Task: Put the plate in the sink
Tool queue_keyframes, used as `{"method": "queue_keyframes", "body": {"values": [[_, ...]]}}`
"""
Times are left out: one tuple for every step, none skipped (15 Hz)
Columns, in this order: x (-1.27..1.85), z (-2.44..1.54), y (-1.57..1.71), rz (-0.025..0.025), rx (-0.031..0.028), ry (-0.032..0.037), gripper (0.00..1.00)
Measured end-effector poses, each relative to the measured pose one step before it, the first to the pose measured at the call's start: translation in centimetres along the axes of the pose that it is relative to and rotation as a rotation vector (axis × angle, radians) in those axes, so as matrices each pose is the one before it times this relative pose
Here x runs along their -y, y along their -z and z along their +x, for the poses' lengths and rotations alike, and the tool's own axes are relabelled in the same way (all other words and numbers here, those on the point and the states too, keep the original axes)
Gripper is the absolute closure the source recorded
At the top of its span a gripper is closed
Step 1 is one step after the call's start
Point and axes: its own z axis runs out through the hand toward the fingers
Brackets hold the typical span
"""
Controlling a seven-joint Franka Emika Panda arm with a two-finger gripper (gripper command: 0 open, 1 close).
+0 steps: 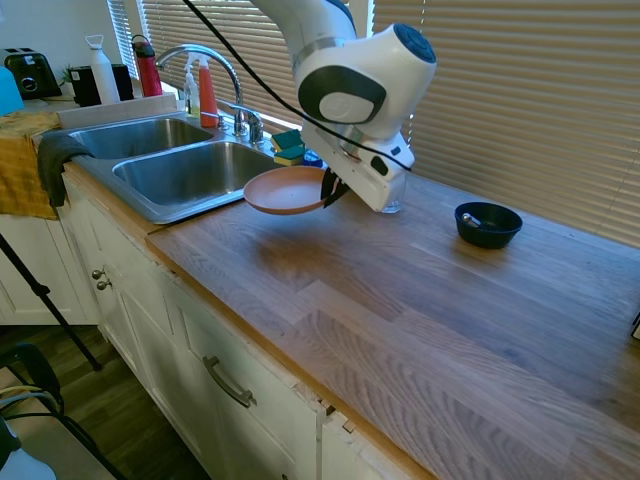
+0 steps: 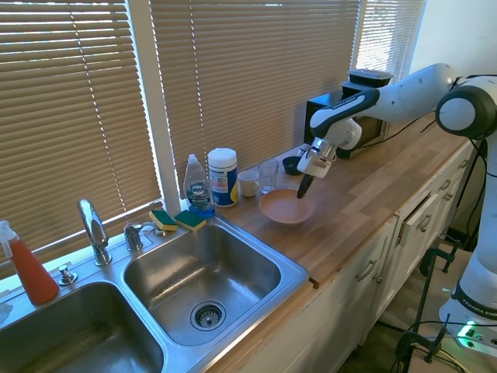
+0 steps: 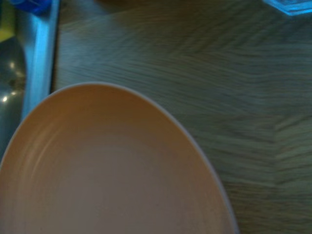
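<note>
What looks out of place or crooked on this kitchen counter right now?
Only the plate: the claw pinches its rim and it hangs above the counter beside the sink. Nothing looks spilled or broken.

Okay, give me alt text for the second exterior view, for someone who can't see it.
A white robot arm's gripper grips the rim of a salmon-orange plate, held over a wooden counter just right of a steel double sink. Dish soap, sponges and closed blinds sit behind.
</note>
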Motion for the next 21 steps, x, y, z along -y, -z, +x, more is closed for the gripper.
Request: {"method": "queue_keyframes", "body": {"values": [[1.136,-1.479,0.429,-0.00403,0.00029,0.00673,1.0],[1.349,-1.649,0.211,-0.00578,0.00156,0.00725,1.0],[1.411,-1.635,0.095,-0.00878,0.00128,0.00747,1.0],[1.425,-1.563,-0.005,-0.00927,0.00103,0.00388,1.0],[1.385,-1.414,0.005,-0.00716,-0.00084,0.00274,1.0],[1.348,-1.358,-0.152,-0.00683,-0.00003,0.00046,1.0],[1.027,-1.058,-0.301,-0.01082,-0.0027,-0.00127,1.0],[0.724,-0.755,-0.326,-0.01761,-0.00855,-0.00769,1.0],[0.055,-0.064,-0.043,-0.0006,0.00062,0.0017,1.0],[0.23,-0.226,-0.251,-0.00178,0.00205,0.00549,1.0],[0.561,-0.43,-0.625,-0.00035,-0.00067,0.009,1.0],[1.013,-0.776,-1.095,0.00197,0.00089,0.01329,1.0],[1.48,-1.126,-1.585,0.00304,0.00303,0.01974,1.0],[1.704,-1.306,-1.94,-0.00066,0.00437,0.01512,1.0],[1.914,-1.381,-1.945,-0.00166,0.00484,0.01049,1.0],[1.879,-1.148,-1.825,-0.00325,0.0041,0.01112,1.0],[1.869,-0.881,-1.67,-0.00627,-0.00127,0.01041,1.0],[1.631,-0.495,-1.646,-0.01061,-0.00272,0.00613,1.0],[1.408,-0.193,-1.603,-0.01483,-0.00504,0.00547,1.0],[1.152,0.015,-1.623,-0.01494,-0.00639,0.00684,1.0],[0.932,0.101,-1.554,-0.01951,-0.00569,0.01114,1.0]]}}
